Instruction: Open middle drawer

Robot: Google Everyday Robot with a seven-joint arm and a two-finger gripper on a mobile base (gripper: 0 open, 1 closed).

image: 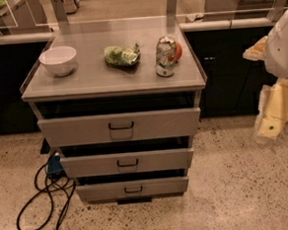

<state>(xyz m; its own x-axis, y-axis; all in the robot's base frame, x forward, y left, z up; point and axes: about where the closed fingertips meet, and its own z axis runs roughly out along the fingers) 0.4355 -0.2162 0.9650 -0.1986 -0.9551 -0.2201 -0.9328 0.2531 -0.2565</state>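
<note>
The grey metal cabinet (113,84) has three drawer fronts. The middle drawer (152,161) is the medium-height front, with a small black loop handle (127,163). Its inside does not show, and a dark gap runs above it. The taller top drawer (76,130) has a recessed plate under its handle. The slimmest drawer (159,187) is at the bottom. My gripper (269,126), a cream part hanging from the white arm (284,52), is at the right edge. It is well to the right of the cabinet and touches nothing.
On the cabinet top stand a white bowl (58,60), a green bag (122,55) and a can (166,56). Black cables (45,193) lie on the speckled floor at the cabinet's left. Dark counters (230,76) run behind.
</note>
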